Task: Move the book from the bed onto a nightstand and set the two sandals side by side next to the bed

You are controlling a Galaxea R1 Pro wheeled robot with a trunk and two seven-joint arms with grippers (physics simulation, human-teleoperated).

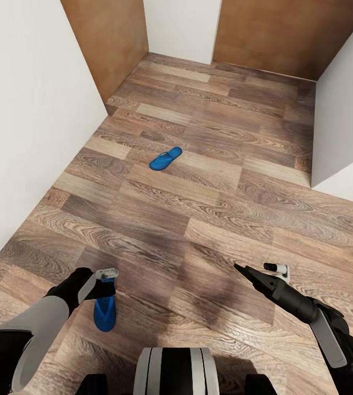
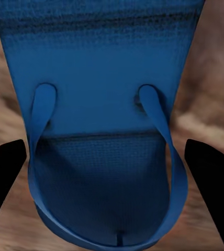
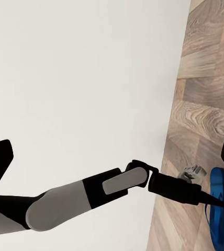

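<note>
One blue sandal [image 1: 165,158] lies flat on the wood-plank floor ahead, left of centre. The other blue sandal [image 1: 104,314] hangs under my left gripper [image 1: 106,289], close to my base. In the left wrist view this sandal [image 2: 107,104] spans the gap between the black fingers [image 2: 4,175], which press its middle from both sides, and the floor behind it is blurred. The right wrist view shows the same sandal [image 3: 219,214] at the left gripper's tip [image 3: 209,198]. My right gripper [image 1: 256,267] is open and holds nothing, low at the right. The bed, book and nightstand are out of view.
White walls [image 1: 28,109] close in on the left and at the right [image 1: 343,109]. Brown wooden panels [image 1: 110,38] flank a white wall section at the far end. Bare plank floor [image 1: 214,181] runs between me and the far sandal.
</note>
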